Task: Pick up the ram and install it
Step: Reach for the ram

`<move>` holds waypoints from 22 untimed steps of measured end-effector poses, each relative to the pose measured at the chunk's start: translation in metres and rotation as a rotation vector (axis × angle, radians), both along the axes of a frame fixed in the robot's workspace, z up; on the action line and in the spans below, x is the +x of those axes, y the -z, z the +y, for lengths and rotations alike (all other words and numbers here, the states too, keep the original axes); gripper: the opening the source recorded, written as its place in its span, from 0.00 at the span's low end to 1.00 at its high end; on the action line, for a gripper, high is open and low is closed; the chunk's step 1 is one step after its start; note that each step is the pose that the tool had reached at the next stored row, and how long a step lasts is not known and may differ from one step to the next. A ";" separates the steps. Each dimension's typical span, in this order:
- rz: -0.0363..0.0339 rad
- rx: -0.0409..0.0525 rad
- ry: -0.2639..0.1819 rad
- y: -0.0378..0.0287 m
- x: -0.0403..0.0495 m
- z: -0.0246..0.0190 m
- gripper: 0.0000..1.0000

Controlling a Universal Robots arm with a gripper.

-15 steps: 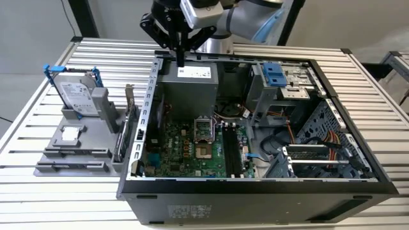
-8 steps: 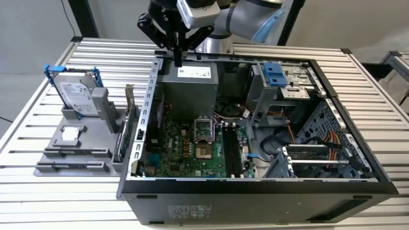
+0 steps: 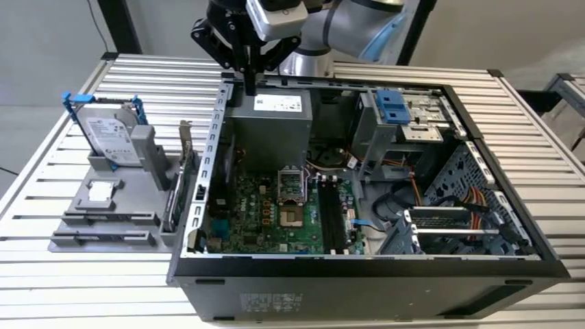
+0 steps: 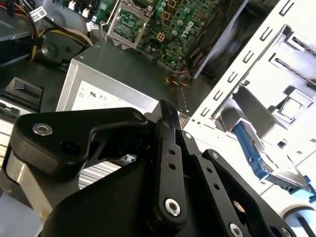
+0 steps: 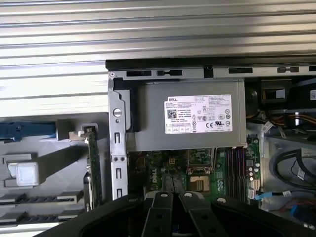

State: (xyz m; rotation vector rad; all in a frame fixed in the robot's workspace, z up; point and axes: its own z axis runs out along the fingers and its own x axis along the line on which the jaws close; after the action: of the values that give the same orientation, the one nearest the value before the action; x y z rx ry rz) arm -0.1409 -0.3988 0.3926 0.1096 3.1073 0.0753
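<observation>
My gripper (image 3: 249, 89) hangs shut over the back edge of the open computer case (image 3: 512, 269), just above the grey power supply (image 3: 267, 133). In both wrist views its black fingers (image 4: 167, 148) meet with nothing between them (image 5: 176, 196). I cannot single out the ram with certainty. The motherboard's long dark memory slots (image 3: 330, 218) lie near the case's front, well away from the gripper. On the exterior view's left, a grey holder (image 3: 73, 241) has two long narrow slots (image 5: 39, 199) that look dark from above.
The holder also carries a silver hard drive (image 3: 111, 137) with blue rails, an upright card with a metal bracket (image 3: 186, 175) and a small square chip (image 3: 103, 193). Cables (image 3: 457, 202) and a drive cage (image 3: 402, 116) crowd the case's right side. The slatted table (image 3: 539, 137) surrounds everything.
</observation>
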 end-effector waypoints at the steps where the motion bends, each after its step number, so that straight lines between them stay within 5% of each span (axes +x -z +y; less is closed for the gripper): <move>1: 0.0000 0.0000 0.000 0.0000 -0.0007 0.0000 0.00; 22: 0.0000 0.0000 0.000 0.0000 -0.0136 0.0000 0.00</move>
State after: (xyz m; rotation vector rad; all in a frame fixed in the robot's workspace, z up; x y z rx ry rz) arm -0.1545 -0.3988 0.3926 0.1097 3.1073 0.0753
